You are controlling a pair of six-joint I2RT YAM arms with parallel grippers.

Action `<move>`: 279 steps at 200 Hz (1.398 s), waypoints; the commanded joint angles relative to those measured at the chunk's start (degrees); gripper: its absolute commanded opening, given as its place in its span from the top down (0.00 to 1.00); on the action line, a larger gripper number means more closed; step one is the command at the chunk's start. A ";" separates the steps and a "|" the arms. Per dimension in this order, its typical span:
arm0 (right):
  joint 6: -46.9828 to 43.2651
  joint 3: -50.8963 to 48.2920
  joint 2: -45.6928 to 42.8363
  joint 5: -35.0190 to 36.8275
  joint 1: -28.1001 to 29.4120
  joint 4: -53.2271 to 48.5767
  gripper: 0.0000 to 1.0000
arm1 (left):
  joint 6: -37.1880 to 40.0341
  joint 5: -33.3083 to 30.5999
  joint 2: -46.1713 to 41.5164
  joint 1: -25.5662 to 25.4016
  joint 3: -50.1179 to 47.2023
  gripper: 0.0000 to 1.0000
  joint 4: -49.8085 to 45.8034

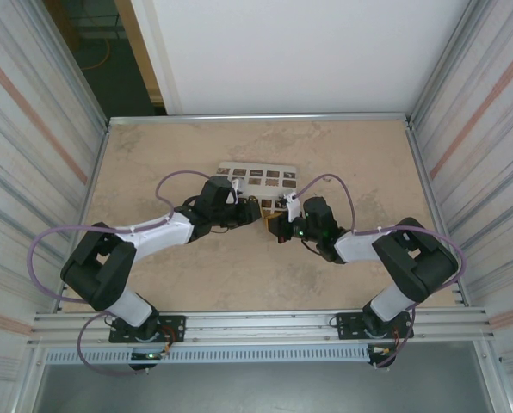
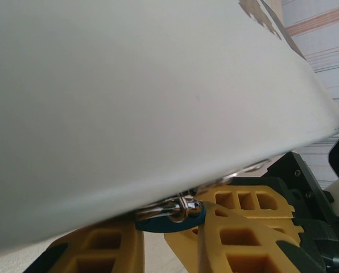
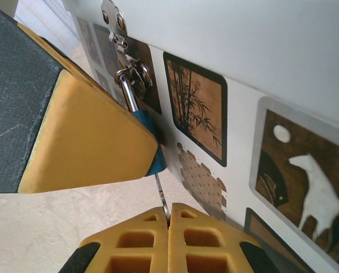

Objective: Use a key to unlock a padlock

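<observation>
Right gripper (image 3: 169,224) is pressed together on the thin dark metal key (image 3: 160,192) under the small blue padlock (image 3: 152,126), hung on the white patterned box (image 3: 283,45) and pinched by the left gripper (image 2: 169,220), probably against twisting

Blue padlock (image 3: 156,161), white box (image 3: 283,34) with dark patterned squares

padlock (image 3: 156,162): blue body is mostly hiding behind the left gripper's yellow finger (image 3: 84,142).
key (image 3: 161,193): head is sitting hidden between the right gripper's pads (image 3: 203,239).
white box (image 2: 129,85): is blurring, running off the left wrist view.
</observation>
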 commanded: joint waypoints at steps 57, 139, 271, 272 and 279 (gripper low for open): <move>-4.15 5.70 -1.44 -2.18 0.59 6.89 1.00 | -0.15 6.06 -1.55 -2.19 -1.34 0.79 1.59; -8.57 5.52 -0.99 -2.20 0.45 7.05 1.00 | -0.59 6.36 -1.78 -2.25 -1.65 0.79 1.83; -3.21 11.22 -0.82 -6.58 0.82 6.93 1.00 | -1.12 5.07 -0.68 -4.05 -3.26 0.79 3.76; -3.15 11.32 -0.80 -6.58 0.84 6.95 1.00 | -1.16 5.01 -0.68 -4.08 -3.27 0.79 3.78; -2.64 11.62 -0.86 -6.79 0.81 6.97 1.00 | -1.27 4.98 -0.61 -4.27 -3.39 0.79 4.01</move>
